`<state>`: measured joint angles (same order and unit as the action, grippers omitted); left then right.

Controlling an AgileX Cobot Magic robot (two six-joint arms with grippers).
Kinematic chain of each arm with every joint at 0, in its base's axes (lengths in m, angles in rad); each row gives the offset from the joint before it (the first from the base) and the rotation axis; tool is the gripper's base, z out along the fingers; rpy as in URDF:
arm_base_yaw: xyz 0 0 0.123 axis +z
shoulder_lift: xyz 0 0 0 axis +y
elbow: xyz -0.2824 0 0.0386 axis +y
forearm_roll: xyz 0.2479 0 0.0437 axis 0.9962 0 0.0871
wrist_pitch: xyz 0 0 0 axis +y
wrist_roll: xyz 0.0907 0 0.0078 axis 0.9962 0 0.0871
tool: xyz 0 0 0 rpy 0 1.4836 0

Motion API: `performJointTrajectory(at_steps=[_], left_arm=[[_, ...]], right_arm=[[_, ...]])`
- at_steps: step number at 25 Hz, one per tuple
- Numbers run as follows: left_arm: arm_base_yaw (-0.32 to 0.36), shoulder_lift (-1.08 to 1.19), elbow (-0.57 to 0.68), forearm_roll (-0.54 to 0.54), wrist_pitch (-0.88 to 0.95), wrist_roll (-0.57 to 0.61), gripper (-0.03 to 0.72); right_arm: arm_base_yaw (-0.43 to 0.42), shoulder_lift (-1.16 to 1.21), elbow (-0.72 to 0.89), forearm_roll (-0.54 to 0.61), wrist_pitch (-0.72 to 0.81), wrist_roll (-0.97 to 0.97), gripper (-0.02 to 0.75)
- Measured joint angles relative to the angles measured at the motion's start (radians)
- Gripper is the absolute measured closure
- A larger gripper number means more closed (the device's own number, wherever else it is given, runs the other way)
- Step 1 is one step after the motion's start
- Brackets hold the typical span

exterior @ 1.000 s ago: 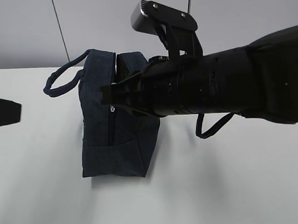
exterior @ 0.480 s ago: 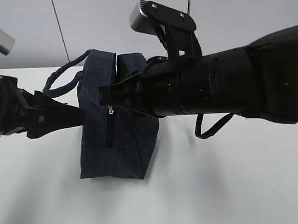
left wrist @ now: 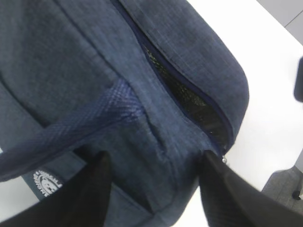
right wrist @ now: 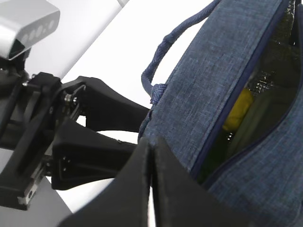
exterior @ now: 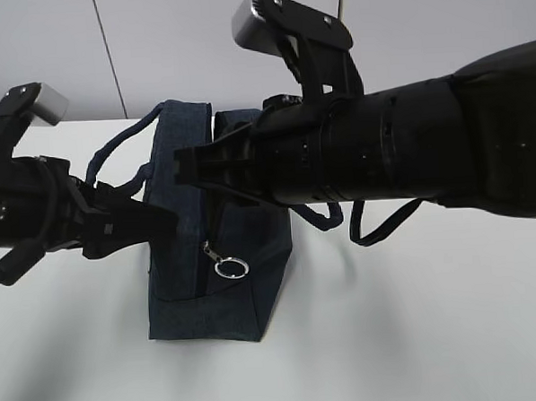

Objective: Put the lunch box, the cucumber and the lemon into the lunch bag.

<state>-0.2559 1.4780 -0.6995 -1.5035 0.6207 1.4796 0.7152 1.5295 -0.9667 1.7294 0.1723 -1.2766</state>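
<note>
The dark navy fabric lunch bag (exterior: 208,257) is stood on the white desk (exterior: 418,327) with the small yellow lemon (right wrist: 238,111) seen inside its part-open zip — packing is judged nearly done — while the left claw (left wrist: 154,189) is spread against its side and the right claw (right wrist: 151,156) is pinched shut, empty.

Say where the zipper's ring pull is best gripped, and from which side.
Pinch the silver ring pull across its loop, coming from the front. It dangles free on a short link off the bag, standing clear of the fabric, so fingers can close on either side.
</note>
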Motion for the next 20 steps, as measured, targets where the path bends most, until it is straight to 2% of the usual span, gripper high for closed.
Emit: performJointTrajectory(at_steps=[7, 13, 16, 20], left_arm=[[0.0, 0.004, 0.0, 0.0, 0.02, 0.009, 0.309], [0.0, 0.004, 0.0, 0.0, 0.02, 0.009, 0.314], [0.0, 0.004, 0.0, 0.0, 0.02, 0.01, 0.314], [0.0, 0.004, 0.0, 0.0, 0.022, 0.012, 0.314]], right_arm=[[0.0, 0.0, 0.0, -0.024, 0.061, 0.0, 0.738], [0.0, 0.0, 0.0, -0.211, 0.164, 0.0, 0.722], [0.0, 0.0, 0.0, -0.344, 0.222, 0.0, 0.64], [0.0, 0.0, 0.006, -0.54, 0.25, 0.033, 0.463]])
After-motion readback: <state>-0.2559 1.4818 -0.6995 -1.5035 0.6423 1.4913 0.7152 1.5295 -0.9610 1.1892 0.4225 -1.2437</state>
